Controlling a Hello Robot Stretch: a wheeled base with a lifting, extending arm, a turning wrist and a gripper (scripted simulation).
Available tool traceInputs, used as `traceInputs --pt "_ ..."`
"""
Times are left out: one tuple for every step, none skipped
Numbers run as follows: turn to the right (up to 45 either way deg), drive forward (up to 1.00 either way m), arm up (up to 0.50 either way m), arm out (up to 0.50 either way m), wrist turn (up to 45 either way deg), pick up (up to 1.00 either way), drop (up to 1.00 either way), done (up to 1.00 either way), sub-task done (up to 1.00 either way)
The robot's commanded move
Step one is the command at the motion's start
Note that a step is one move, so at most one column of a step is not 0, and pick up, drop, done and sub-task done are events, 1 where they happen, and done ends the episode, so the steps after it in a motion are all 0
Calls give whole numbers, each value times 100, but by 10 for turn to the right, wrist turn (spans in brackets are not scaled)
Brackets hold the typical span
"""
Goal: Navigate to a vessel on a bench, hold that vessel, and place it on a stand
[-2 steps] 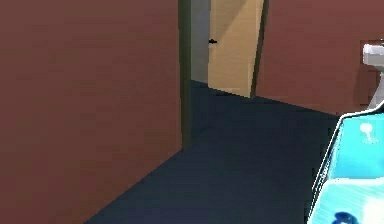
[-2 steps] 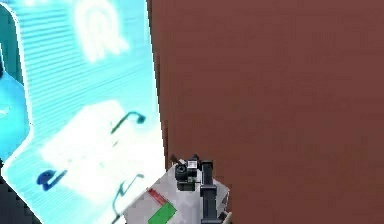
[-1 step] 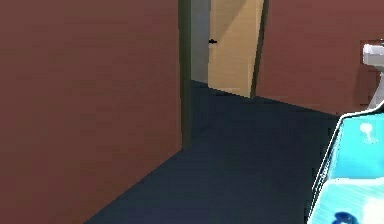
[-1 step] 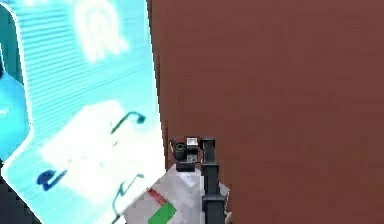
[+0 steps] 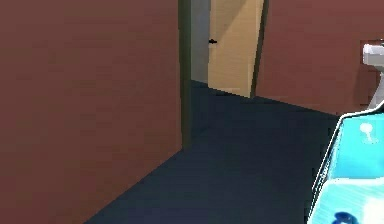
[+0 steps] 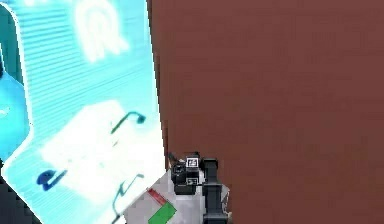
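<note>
My pincer (image 6: 179, 181) hangs at the lower right corner of a glowing pale-blue striped panel (image 6: 90, 110), before a plain red-brown wall (image 6: 280, 90); I cannot tell whether it holds anything.

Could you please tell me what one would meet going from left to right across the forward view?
Reddish-brown wall → dark door frame → tan open door → pale blue furniture at the right edge.

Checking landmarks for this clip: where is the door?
The door stands at the forward view's top centre, beyond the dark floor, just right of the brown wall.
</note>
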Motion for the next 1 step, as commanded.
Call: traceInputs --pt "0 0 0 0 0 0 0 100 0"
